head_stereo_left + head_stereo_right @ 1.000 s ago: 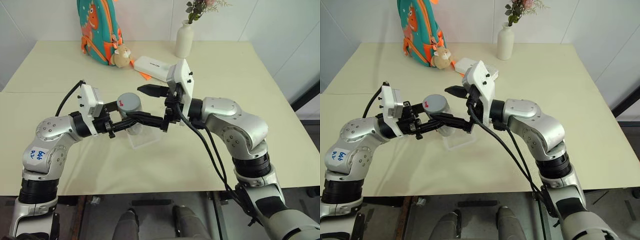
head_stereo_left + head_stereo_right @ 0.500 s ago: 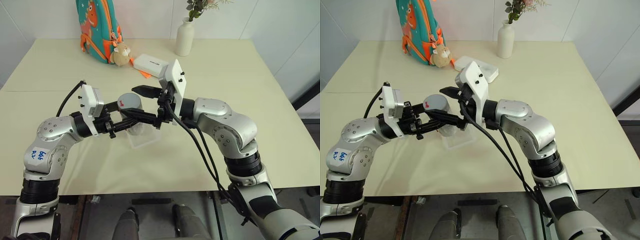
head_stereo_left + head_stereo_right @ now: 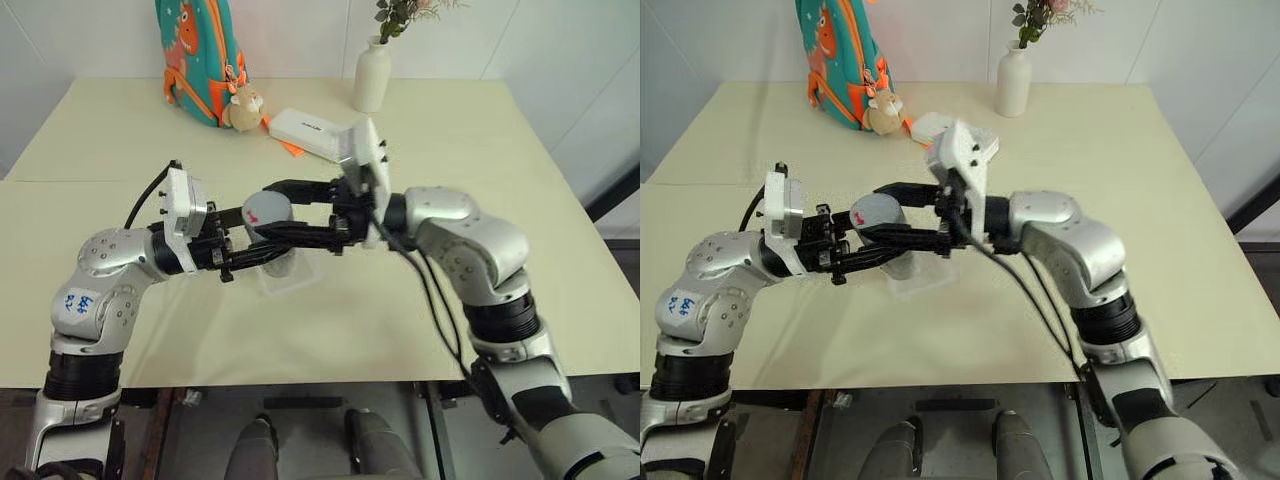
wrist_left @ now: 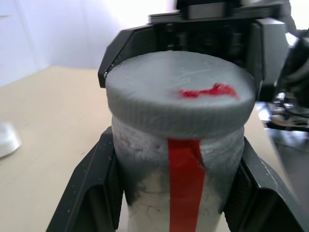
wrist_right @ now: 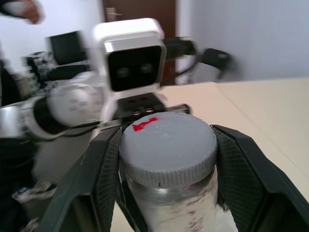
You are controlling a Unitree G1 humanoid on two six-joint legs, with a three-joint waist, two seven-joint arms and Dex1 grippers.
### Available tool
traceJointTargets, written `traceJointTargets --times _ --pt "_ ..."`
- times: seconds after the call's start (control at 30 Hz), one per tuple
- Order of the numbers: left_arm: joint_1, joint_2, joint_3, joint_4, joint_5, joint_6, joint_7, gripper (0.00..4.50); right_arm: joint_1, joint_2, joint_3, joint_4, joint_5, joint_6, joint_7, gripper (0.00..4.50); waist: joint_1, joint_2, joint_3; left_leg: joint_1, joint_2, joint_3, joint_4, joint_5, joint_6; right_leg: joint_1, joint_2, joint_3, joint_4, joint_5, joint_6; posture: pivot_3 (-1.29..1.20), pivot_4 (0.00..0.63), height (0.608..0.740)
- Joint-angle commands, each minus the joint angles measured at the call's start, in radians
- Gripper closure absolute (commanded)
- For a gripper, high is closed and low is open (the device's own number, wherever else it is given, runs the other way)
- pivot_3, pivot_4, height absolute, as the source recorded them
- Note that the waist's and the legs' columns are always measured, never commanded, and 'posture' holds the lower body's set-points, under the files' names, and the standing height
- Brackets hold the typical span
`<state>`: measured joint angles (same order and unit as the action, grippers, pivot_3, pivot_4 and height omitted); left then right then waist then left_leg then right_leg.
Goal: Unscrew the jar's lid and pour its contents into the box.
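Surroundings: backpack (image 3: 198, 55), teal and orange with a cartoon dinosaur print, stands at the far side of the table (image 3: 480, 150), with a small plush toy (image 3: 243, 108) leaning at its foot.
Vase: a white vase (image 3: 370, 75) with a sprig of flowers stands at the far edge, well apart from the arms.
Case: a white oblong case (image 3: 308, 133) lies just behind the right arm's wrist camera, with an orange scrap peeping from under its near side.
In the way: the two arms meet over the middle of the table and cross in front of the box; nothing else lies between them and it.
Box: the clear box (image 3: 290, 275) sits on the table directly below the jar, partly hidden by the claws.
Jar: the jar (image 4: 181, 193) is held up off the table, upright, above the box.
Lid: the lid (image 3: 267, 209) is on the jar, grey with ribbed sides.
Left claw: the left claw (image 3: 262, 255) is clamped on the jar's body, one finger on each side below the lid.
Right claw: the right claw (image 3: 272, 211) is closed around the lid, its fingers pressing the rim from both sides.
Markings: a red strip runs down the jar's side and a red smear marks the lid's top; neither carries readable writing.
Writing: a white sticker on the left upper arm bears blue handwriting that I cannot make out; small print on the case is too small to read.
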<state>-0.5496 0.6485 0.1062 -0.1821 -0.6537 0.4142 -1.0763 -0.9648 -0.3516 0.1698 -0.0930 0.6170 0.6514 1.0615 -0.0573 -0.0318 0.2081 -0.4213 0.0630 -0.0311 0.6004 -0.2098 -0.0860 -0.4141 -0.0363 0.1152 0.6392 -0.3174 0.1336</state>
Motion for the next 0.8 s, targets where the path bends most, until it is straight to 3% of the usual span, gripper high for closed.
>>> traceJointTargets --times 0.03,0.17,0.47,0.67,0.8 --pt "-0.039 0.013 -0.018 0.041 -0.016 -0.020 -0.101 2.30 -0.062 -0.025 -0.008 0.063 0.035 -0.052 0.187 1.98 -0.005 0.000 0.000 0.001 0.000 0.000 0.000 0.000 0.000 0.000 0.000 0.000 0.000 0.000 0.000 0.00 0.150 0.740" --pt "-0.057 -0.002 -0.046 0.057 -0.004 -0.034 -0.145 2.30 -0.089 -0.021 -0.002 0.110 0.014 -0.092 0.262 1.98 -0.007 0.000 0.000 0.001 0.001 0.000 0.000 0.000 0.000 0.000 0.002 0.000 0.002 0.000 0.000 0.00 0.150 0.740" --pt "-0.057 -0.016 -0.039 0.068 0.001 -0.044 -0.133 2.30 -0.066 -0.009 -0.012 0.096 0.009 -0.088 0.239 1.98 -0.005 0.000 0.000 0.000 0.001 -0.001 0.004 0.000 0.000 -0.001 0.002 0.000 0.006 -0.001 -0.001 0.00 0.150 0.740" --pt "-0.059 -0.005 -0.028 0.083 0.001 -0.046 -0.136 2.30 -0.074 0.008 -0.036 0.102 0.013 -0.071 0.175 0.02 -0.005 0.000 0.000 0.000 0.002 -0.002 0.007 0.000 0.000 -0.001 0.003 0.000 0.008 -0.001 -0.001 0.00 0.150 0.740" --pt "-0.056 0.004 -0.017 0.093 0.002 -0.046 -0.135 2.30 -0.084 0.023 -0.076 0.107 0.013 -0.095 0.130 0.02 -0.003 0.000 0.000 0.000 0.002 -0.002 0.007 0.000 0.000 -0.001 0.003 0.000 0.008 -0.001 -0.001 0.00 0.150 0.740"
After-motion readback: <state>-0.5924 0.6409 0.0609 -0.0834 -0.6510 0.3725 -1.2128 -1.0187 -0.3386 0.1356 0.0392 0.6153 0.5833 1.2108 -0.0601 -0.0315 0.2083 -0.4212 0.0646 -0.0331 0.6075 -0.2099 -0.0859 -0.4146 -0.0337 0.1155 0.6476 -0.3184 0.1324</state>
